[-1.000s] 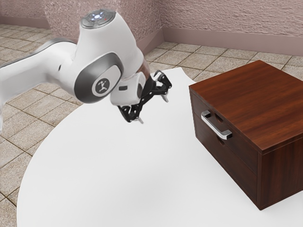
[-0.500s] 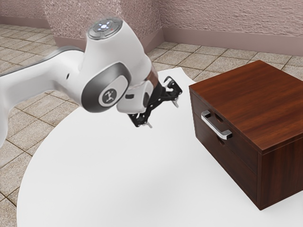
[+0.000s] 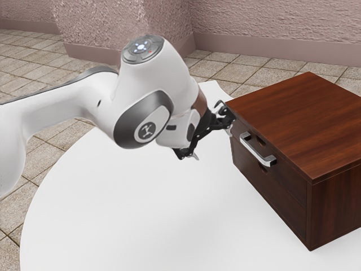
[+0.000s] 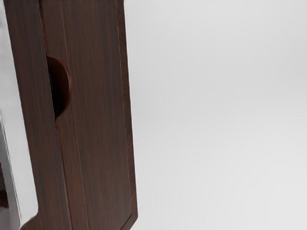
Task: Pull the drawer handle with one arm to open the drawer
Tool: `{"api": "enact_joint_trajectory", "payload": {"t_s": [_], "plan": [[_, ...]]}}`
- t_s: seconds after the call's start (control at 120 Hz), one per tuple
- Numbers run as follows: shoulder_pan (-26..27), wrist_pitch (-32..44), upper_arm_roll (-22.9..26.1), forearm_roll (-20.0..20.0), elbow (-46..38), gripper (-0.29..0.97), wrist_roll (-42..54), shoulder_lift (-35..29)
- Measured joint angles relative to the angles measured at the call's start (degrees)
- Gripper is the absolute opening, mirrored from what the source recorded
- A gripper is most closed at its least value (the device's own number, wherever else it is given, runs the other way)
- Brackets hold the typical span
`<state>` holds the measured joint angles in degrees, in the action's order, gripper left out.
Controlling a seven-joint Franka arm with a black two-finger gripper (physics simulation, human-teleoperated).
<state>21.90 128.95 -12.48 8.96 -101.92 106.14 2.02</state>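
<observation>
A dark wooden cabinet (image 3: 299, 113) stands on the white table at the exterior view's right. Its upper drawer (image 3: 265, 151) is flush with the front and carries a silver bar handle (image 3: 257, 149). A lower drawer front (image 3: 271, 189) sits beneath it. My black gripper (image 3: 211, 138) hangs open just off the cabinet's front corner, a short way from the near end of the handle, touching nothing. In the wrist view the wooden drawer front (image 4: 91, 120) with a rounded recess (image 4: 58, 93) is close ahead, and the silver handle (image 4: 14, 158) runs along its edge.
The round white table (image 3: 141, 214) extends widely in front of the cabinet. Tiled floor (image 3: 34, 90) and a pink textured wall (image 3: 271, 20) lie behind. My white arm (image 3: 113, 113) comes in from the exterior view's left.
My arm has moved toward the exterior view's right and slightly down, bringing the open gripper from mid-table up to the cabinet's front corner. The drawer has not moved.
</observation>
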Motion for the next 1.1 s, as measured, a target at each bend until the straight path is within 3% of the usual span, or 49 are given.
{"api": "enact_joint_trajectory", "payload": {"t_s": [0.217, 0.742, 1.1], "plan": [[2.8, 3.7, 0.0, -0.1, 0.0, 0.68, 0.3, 2.3], [2.1, 7.5, 0.0, -0.1, 0.1, 0.68, -0.6, 5.6], [2.2, 7.8, 0.0, -0.1, -3.5, 0.65, -1.3, 3.0]]}}
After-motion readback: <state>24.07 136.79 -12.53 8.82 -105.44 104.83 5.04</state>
